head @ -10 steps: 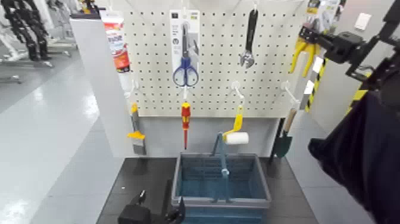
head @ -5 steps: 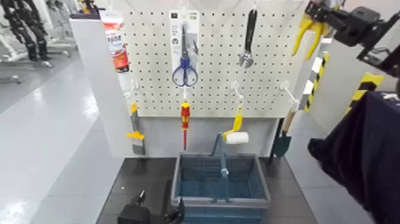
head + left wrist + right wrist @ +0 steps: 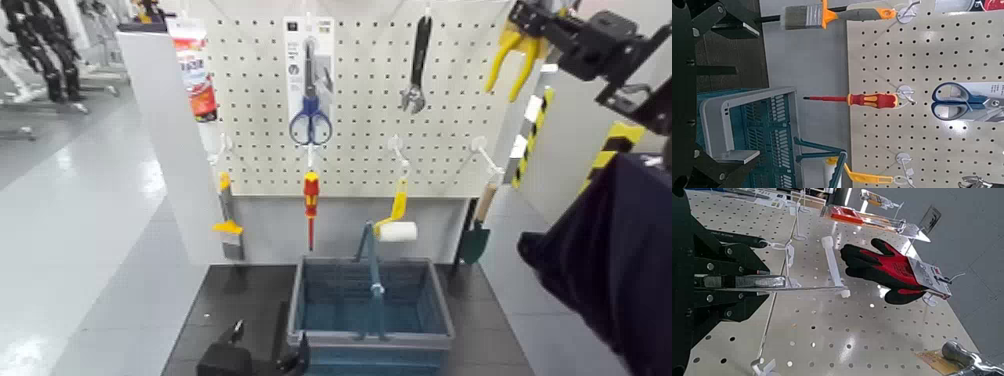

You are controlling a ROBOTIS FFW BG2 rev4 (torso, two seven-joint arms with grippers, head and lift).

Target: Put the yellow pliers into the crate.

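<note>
The yellow pliers [image 3: 508, 58] hang handles-down at the pegboard's top right corner, high above the table. My right gripper [image 3: 530, 22] is shut on their upper end, reaching in from the right. The blue-grey crate [image 3: 368, 340] stands on the dark table below the board, its thin blue handle upright. It also shows in the left wrist view as the crate [image 3: 744, 135]. My left gripper [image 3: 226, 352] rests low at the table's front left, beside the crate, open and empty. The right wrist view shows pegboard, hooks and other hanging things; the pliers are hidden there.
On the pegboard [image 3: 370, 110] hang blue scissors [image 3: 310, 120], a wrench [image 3: 418, 65], a red-and-yellow screwdriver [image 3: 311, 195], a paint roller [image 3: 397, 226] just above the crate's far wall, a brush [image 3: 229, 222] and a trowel [image 3: 478, 232]. A red-black glove [image 3: 891, 270] hangs near my right wrist.
My right gripper has risen along the board's right edge with the pliers, then edged slightly left. The left arm and the crate have not moved.
</note>
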